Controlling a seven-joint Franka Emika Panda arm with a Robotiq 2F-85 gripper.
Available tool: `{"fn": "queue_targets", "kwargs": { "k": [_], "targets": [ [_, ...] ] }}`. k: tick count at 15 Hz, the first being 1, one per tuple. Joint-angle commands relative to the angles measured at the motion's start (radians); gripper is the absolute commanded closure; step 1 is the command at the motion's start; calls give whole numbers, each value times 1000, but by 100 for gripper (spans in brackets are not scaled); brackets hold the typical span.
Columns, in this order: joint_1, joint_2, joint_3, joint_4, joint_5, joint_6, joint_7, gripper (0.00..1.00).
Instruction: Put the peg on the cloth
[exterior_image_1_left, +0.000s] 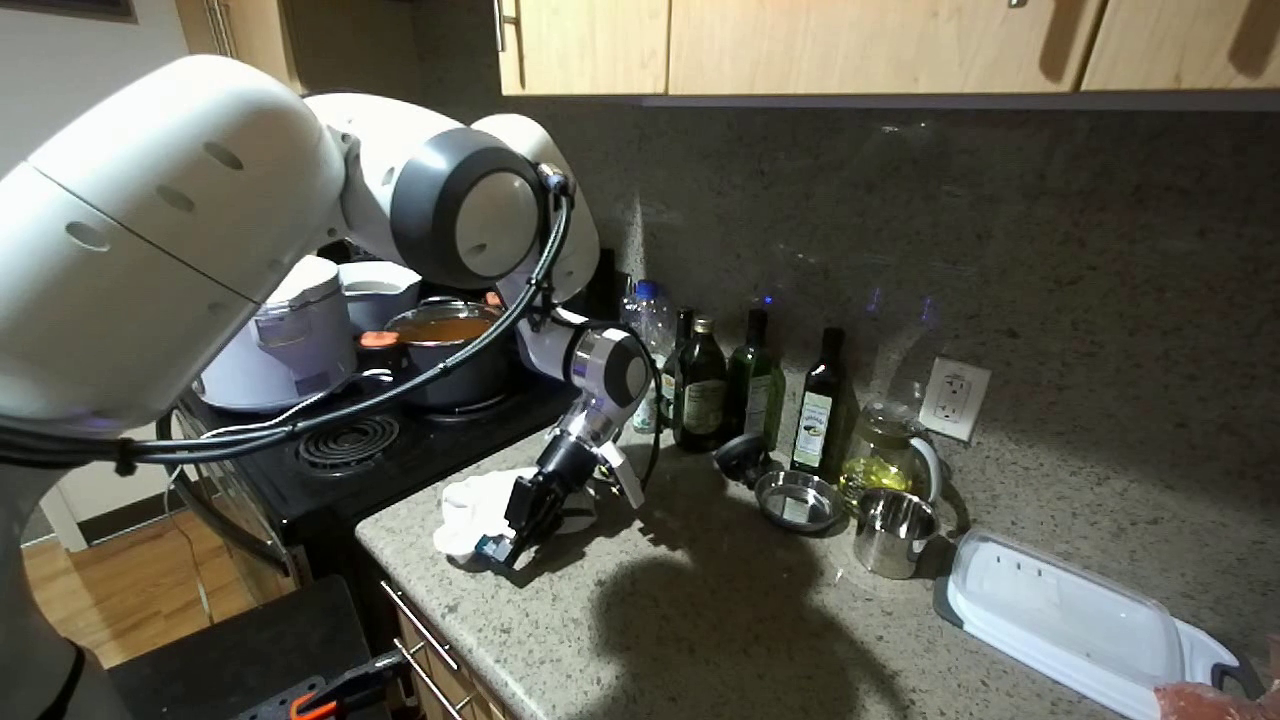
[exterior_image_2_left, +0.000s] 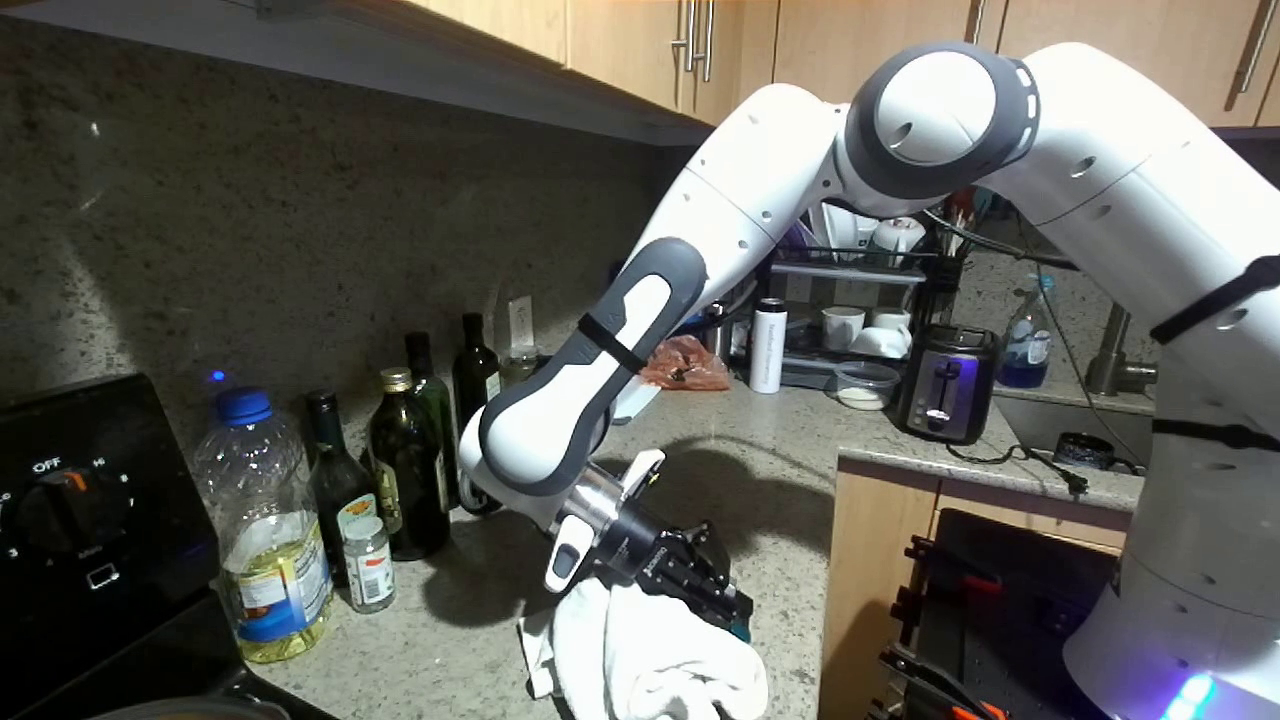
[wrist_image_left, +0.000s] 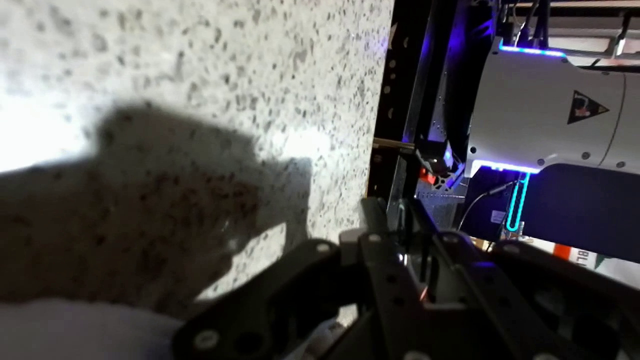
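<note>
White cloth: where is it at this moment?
In an exterior view, the white cloth lies left of centre on the counter, near the stove, with the gripper in front of part of it.

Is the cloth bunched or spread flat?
Bunched: in an exterior view, the cloth rises in thick, rounded folds from the counter.
</note>
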Motion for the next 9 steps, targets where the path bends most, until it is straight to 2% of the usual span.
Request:
{"fn": "queue_targets", "kwargs": {
  "k": [1, 9],
  "targets": [
    [9, 7, 6, 29, -9, -40, 42, 96],
    [24, 63, -2, 69, -11, -70, 140, 96]
  ]
}}
